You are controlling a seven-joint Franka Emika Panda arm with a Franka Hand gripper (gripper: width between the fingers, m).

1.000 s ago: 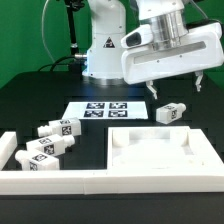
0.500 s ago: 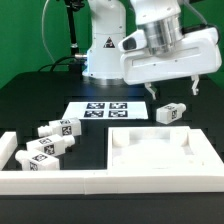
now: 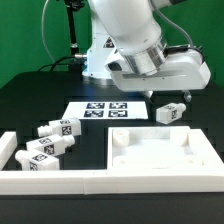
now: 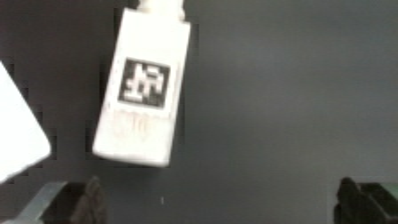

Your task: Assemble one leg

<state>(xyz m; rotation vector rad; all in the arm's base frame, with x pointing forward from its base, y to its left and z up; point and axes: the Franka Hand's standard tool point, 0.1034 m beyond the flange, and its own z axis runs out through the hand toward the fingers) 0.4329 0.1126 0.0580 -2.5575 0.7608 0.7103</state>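
Note:
One leg [image 3: 172,112], a small white square post with a black-and-white tag, lies alone on the black table at the exterior view's right, right of the marker board [image 3: 105,109] and behind the large white panel [image 3: 160,150]. My gripper [image 3: 169,98] hangs just above it, open and empty. In the wrist view the leg [image 4: 146,90] lies ahead of the gripper [image 4: 217,205], not between the fingertips [image 4: 63,205], which stand wide apart. Three more legs [image 3: 55,143] lie together at the exterior view's left.
A white raised frame [image 3: 50,181] runs along the front left and joins the panel. The robot base [image 3: 100,55] stands at the back. A white edge [image 4: 18,130] shows at the side of the wrist view.
The gripper has come lower over the lone leg and the wrist has turned. The jaws stay open. The legs and the panel have not moved.

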